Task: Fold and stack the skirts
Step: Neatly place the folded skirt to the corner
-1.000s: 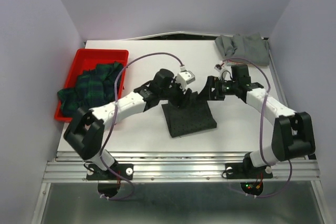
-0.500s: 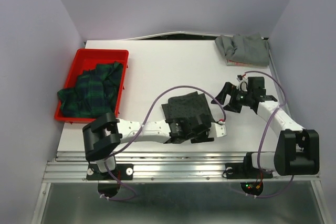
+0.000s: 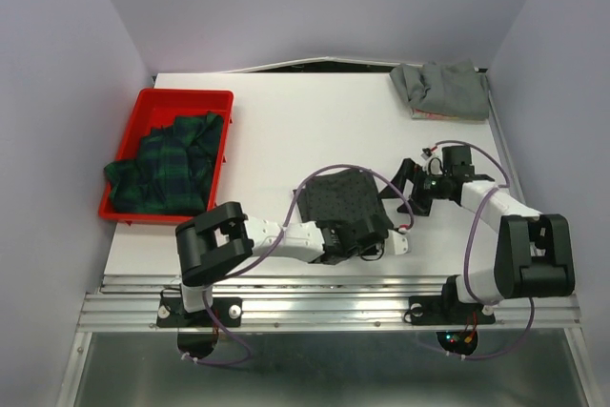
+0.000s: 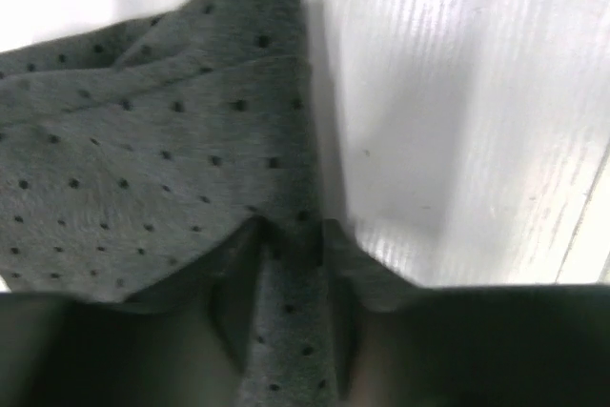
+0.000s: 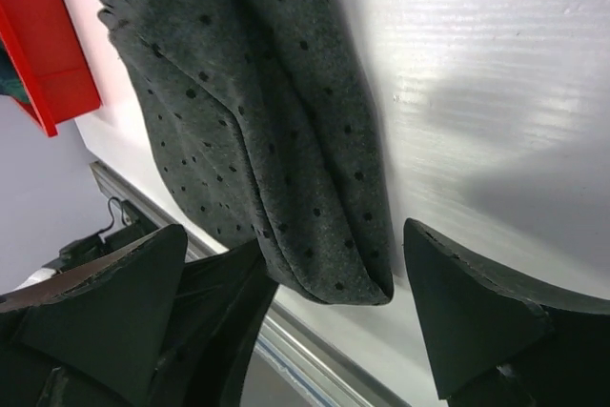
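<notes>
The dark charcoal dotted skirt (image 3: 341, 199) lies folded on the table's near middle. My left gripper (image 3: 370, 235) reaches in low from the front, and in the left wrist view its jaws (image 4: 291, 240) pinch a strip of the dotted skirt (image 4: 162, 159) at its near edge. My right gripper (image 3: 408, 190) stands open just right of that skirt; the folded corner of the dotted skirt (image 5: 286, 140) lies between its wide-spread fingers (image 5: 477, 321). The plaid skirt (image 3: 164, 164) lies bunched in the tray. The plain grey skirt (image 3: 440, 91) rests at the back right corner.
A red plastic tray (image 3: 186, 94) stands at the left edge of the table, also glimpsed as the red tray (image 5: 43, 35) in the right wrist view. The metal rail (image 3: 324, 304) runs along the front edge, close under the left gripper.
The left arm swung from behind the dotted skirt to its near edge and its jaws narrowed onto the cloth. The skirt still lies about where it was. The right gripper drew in beside it.
</notes>
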Tool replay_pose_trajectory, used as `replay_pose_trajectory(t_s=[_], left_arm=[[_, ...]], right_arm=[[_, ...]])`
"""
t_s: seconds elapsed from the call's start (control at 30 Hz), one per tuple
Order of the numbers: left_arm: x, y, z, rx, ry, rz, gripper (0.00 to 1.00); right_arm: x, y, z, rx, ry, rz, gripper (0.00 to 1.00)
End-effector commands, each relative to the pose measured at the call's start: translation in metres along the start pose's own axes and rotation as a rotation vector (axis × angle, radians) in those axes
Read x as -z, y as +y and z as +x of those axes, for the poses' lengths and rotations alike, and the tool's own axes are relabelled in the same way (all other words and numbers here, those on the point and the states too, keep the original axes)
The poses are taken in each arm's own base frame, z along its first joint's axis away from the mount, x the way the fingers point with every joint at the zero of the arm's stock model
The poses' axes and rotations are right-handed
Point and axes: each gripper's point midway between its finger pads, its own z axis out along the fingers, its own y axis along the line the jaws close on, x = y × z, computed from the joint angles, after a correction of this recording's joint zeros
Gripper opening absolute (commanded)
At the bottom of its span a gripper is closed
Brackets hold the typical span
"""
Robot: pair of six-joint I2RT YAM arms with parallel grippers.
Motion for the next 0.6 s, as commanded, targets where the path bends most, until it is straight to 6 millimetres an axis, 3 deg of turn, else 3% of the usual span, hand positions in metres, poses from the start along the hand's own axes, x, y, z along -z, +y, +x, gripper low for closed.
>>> replay_pose_trajectory(t_s=[0.0,0.13,0.43,0.57], left_arm=[[0.001,0.016,-0.013,0.072,-0.075,-0.015,0.31],[0.007,0.035,-0.016,0.126,-0.123,-0.005,0.13],[0.031,0.048,-0.038,0.153,-0.253,0.057,0.0],[0.037,0.053,-0.044,0.158,-0.28,0.058,0.0]], right_arm=[[0.0,0.003,0.009,-0.004,0.028,-0.052,1.0],[0.0,0.003,0.015,-0.007,0.025,-0.064,1.0],[-0.009,0.011,0.023,-0.073,0.073,-0.18,1.0],[-0.016,0.008,0.025,-0.112,0.105,-0.204,1.0]])
